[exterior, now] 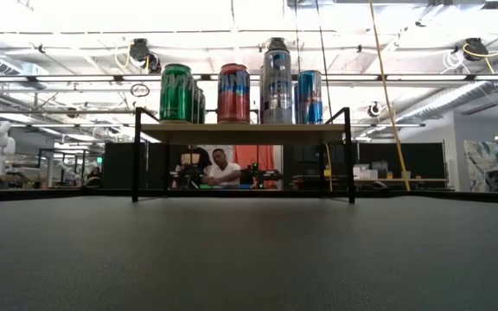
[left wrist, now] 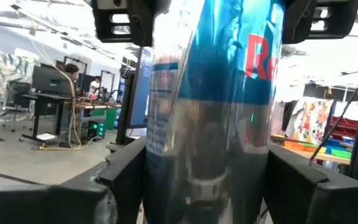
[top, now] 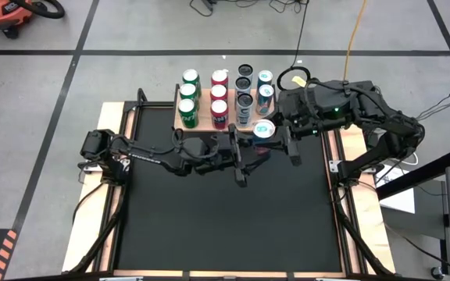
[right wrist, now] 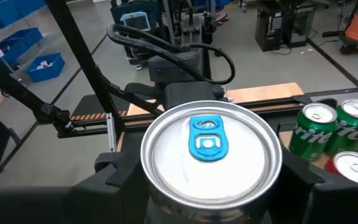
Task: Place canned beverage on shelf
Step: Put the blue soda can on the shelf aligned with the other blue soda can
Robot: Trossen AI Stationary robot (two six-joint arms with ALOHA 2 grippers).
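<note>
Gripping blue can [right wrist: 211, 163] between both claws.

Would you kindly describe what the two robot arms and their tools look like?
Both arms are dark, nearly black, built of chunky jointed segments with black cables looped along them. The left arm reaches in from the table's left edge, the right arm from its right. Each ends in a tool, the left tool and the right tool, with two flat, matte black fingers.

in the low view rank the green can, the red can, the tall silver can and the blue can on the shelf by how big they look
1. Tall silver can
2. Green can and red can: alike, not ranked
3. Blue can

The blue can stands farther back, so nearness may skew this.
</note>
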